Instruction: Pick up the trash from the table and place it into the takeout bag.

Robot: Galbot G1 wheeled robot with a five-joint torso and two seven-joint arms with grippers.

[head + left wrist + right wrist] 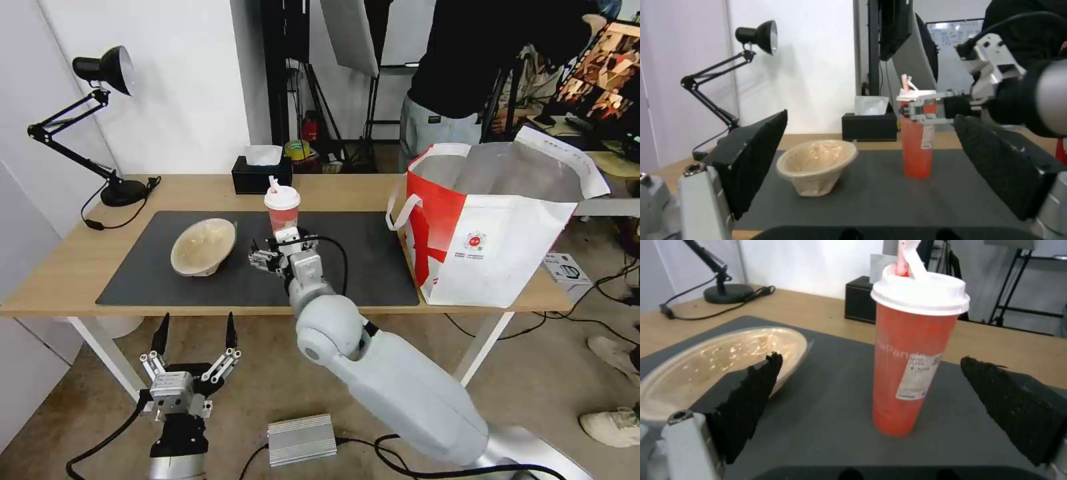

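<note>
- Nearest the head camera, the left gripper hangs below the table's front edge, pointing up, its two black fingers spread wide and holding nothing.
- From the lower right, the right arm reaches forward over the dark grey mat, elbow bent, its wrist cable looping above it.
- At its end, the right gripper sits just in front of the red drink cup; the jaws stand wide, one on each side of the cup, touching nothing.
- That cup stands upright on the mat, white lid and straw on.
- Beside it the beige shallow bowl lies tilted on the mat.
- At the table's right end stands the takeout bag, mouth open.
</note>
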